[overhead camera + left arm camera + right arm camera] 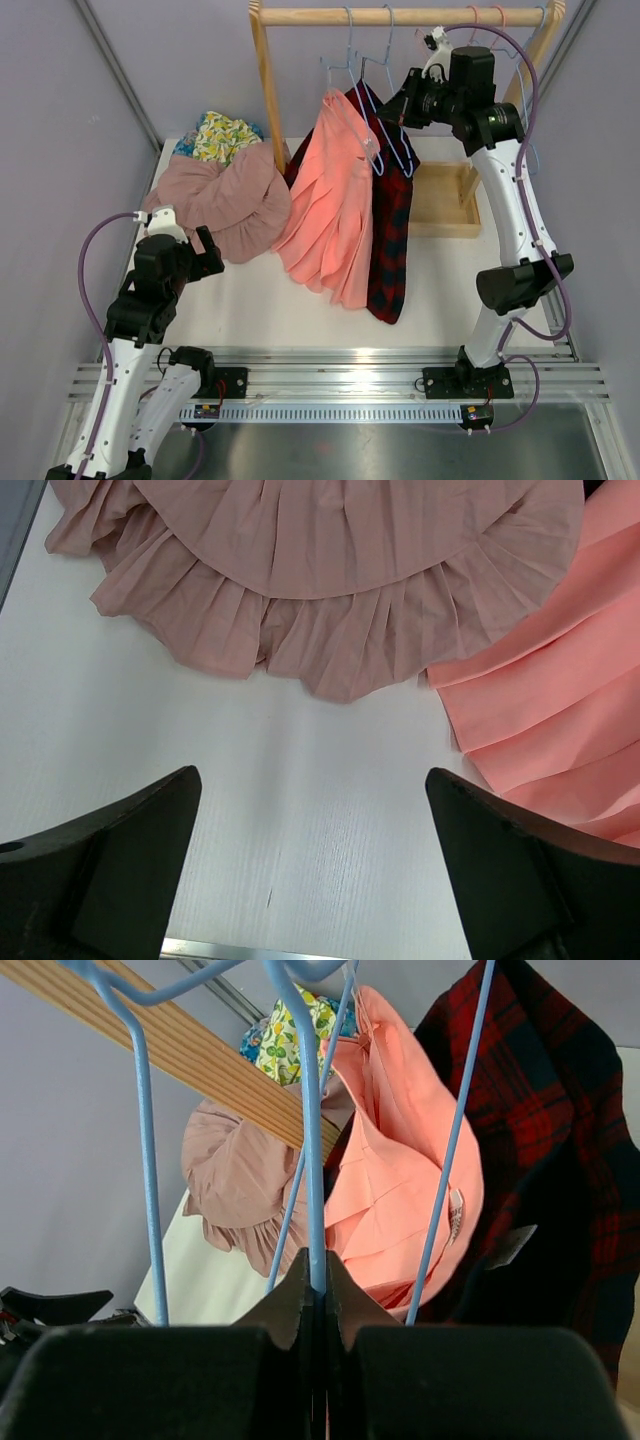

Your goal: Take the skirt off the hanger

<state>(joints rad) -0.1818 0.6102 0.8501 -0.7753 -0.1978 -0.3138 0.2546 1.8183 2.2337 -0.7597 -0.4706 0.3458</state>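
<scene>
Coral skirt (330,210) not yet freed, hung below right claw (318,1268), clenched on blue hanger (312,1180); left claw (312,780) released above worktop (150,710).

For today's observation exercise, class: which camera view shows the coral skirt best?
Top external: the coral skirt shows whole, top to hem. The left wrist view catches only its pleated edge at the right; the right wrist view shows its upper part behind blue hanger wires.

occluded | plaid skirt (393,240) partly behind coral skirt (330,210); floral cloth (222,135) half buried
</scene>
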